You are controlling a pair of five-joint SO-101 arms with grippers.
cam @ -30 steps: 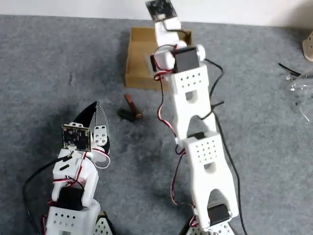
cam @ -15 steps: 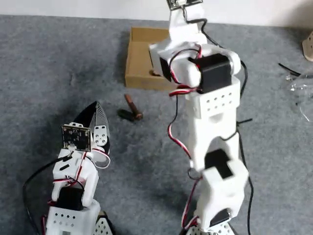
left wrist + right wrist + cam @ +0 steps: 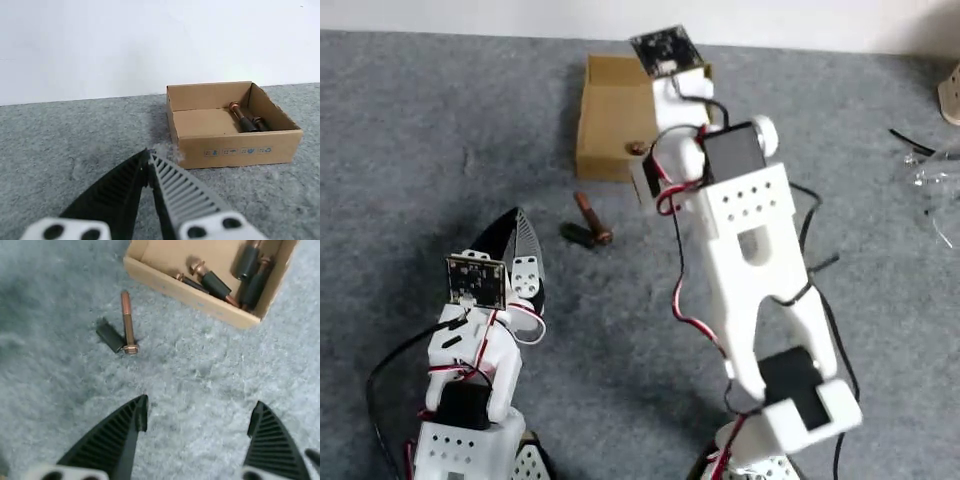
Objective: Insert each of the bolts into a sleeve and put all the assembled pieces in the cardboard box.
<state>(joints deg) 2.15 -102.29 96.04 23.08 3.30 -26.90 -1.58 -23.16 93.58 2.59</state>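
The cardboard box (image 3: pixel 605 125) stands at the back of the grey mat, with several bolts in black sleeves (image 3: pixel 225 277) lying inside it (image 3: pixel 246 118). A loose copper bolt (image 3: pixel 590 217) lies just in front of the box beside a bare black sleeve (image 3: pixel 576 234); both also appear in the right wrist view as bolt (image 3: pixel 127 320) and sleeve (image 3: pixel 110 336). My right gripper (image 3: pixel 199 416) hangs open and empty above the mat, short of the box (image 3: pixel 190 292). My left gripper (image 3: pixel 149 159) is shut on nothing, held above the mat at the front left (image 3: pixel 518 225), pointing toward the box (image 3: pixel 230 137).
The right arm (image 3: pixel 745 230) stretches over the mat's middle and covers part of the box. Clear plastic pieces and a black cable (image 3: pixel 928 170) lie at the right edge. A white wall runs behind the mat.
The right arm has drawn back from over the box, its elbow swinging toward the front right. The left arm, loose bolt and sleeve have not moved.
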